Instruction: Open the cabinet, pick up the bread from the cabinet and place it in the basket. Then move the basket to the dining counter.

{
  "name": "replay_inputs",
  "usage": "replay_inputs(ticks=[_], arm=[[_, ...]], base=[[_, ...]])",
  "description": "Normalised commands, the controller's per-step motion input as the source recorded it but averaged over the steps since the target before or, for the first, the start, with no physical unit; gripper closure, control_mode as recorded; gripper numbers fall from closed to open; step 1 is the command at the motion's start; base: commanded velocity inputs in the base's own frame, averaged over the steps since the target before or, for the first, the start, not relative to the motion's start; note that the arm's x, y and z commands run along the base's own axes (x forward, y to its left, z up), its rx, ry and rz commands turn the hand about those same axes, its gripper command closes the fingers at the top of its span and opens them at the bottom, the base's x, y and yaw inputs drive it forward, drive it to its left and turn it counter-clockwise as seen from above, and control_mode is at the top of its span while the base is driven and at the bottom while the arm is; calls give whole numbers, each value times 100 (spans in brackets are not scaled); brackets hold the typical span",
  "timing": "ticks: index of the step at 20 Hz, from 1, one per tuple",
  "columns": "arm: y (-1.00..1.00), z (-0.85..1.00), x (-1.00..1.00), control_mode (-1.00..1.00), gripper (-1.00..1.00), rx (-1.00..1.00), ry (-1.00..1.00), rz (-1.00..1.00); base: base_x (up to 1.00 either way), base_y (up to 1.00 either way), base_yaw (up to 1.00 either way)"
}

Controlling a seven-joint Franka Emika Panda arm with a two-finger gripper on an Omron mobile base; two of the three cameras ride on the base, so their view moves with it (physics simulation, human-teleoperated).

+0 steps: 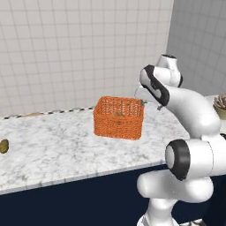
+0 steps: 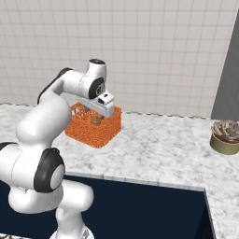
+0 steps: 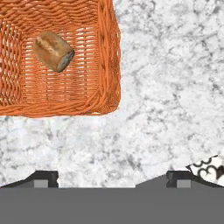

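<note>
Yellow-green lump [image 1: 4, 146]: at the far left edge of the counter [image 1: 53, 150], well apart from everything else, no part in the job.

Basket [image 1: 118, 117]: orange woven, upright, mid-counter toward the back edge. Bare marble on all sides in the left base view, so room to approach from the front or either end.

Bread [image 3: 53, 50]: tan-brown roll, lying loose on the basket floor near one wall. Judged already delivered; the carry to the dining counter looks like the step left.

Claw [image 3: 111, 177]: above the counter just beside the basket's corner, past its rim and not over the bread. Fingertips [image 3: 45, 178] stand wide apart with nothing between them. Judged poised to take the basket wall.

Potted plant [image 2: 226, 136]: near the right edge of the counter, well apart from the basket, leaving open marble between.
</note>
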Motion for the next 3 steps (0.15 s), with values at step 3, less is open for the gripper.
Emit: replay_inputs(ticks=[3], arm=[[0,31,-100,-100,-100,-5,0,0]], base=[[0,0,0]])
